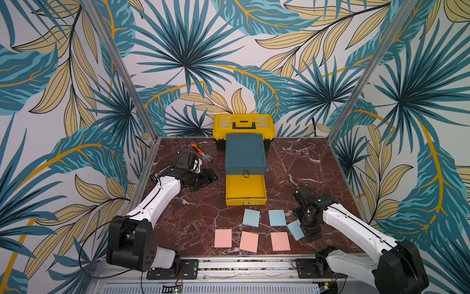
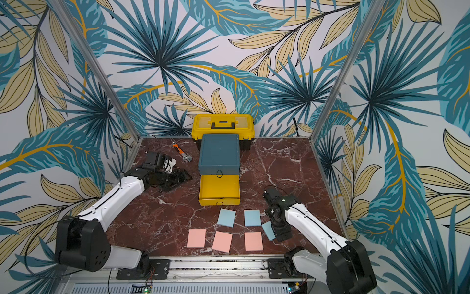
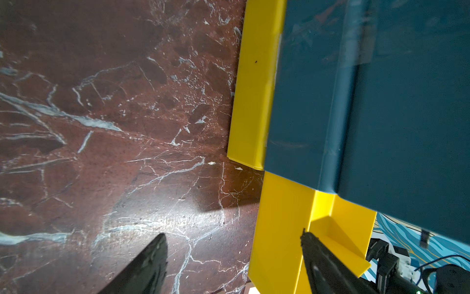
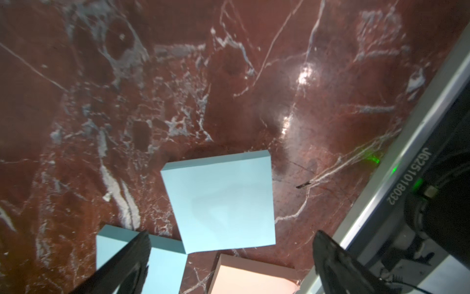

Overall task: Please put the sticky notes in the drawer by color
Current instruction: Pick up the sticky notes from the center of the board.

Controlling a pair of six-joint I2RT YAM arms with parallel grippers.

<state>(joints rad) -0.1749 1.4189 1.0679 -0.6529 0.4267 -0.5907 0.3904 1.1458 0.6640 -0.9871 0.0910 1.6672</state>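
between and just beyond the right fingers (image 4: pixel 333 257), spread wide, lies a light blue sticky note (image 4: pixel 221 203).

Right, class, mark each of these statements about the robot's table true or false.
1. Three pink sticky notes lie on the table. True.
2. The pulled-out yellow drawer holds blue pads. False: it shows empty.
3. The right gripper has its fingers shut on a pink pad. False: they stand open over a blue pad.
4. The yellow toolbox stands behind the teal cabinet. True.
5. Green pads lie on the table. False: only blue and pink ones show.
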